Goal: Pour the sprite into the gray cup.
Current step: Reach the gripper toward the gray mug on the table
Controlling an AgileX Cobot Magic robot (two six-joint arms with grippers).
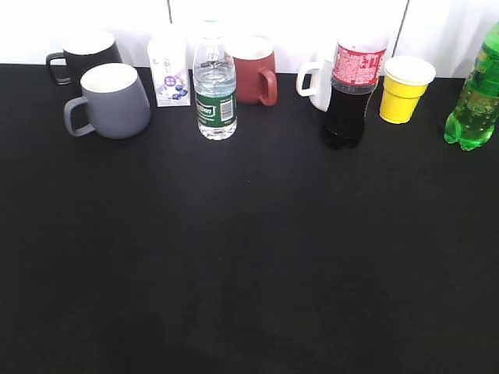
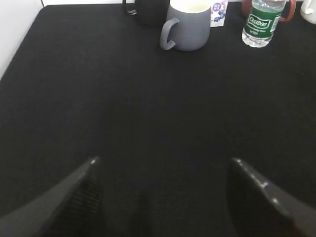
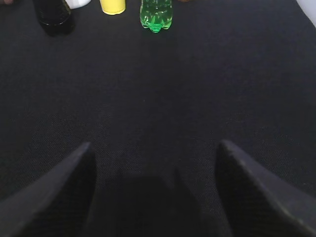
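You have a table covered in black cloth (image 1: pixel 249 257), with everything standing upright along its far edge. From the left: a black mug (image 1: pixel 84 54) behind a wide blue-gray ceramic mug (image 1: pixel 113 101), a small white carton (image 1: pixel 168 75), a clear water bottle with a dark green label (image 1: pixel 214 92), and a dark red mug (image 1: pixel 254 72). Further right you see a white mug (image 1: pixel 317 84), a dark cola bottle with a red label (image 1: pixel 349 95), a yellow paper cup (image 1: pixel 405 89) and a translucent green soda bottle (image 1: pixel 475 101).
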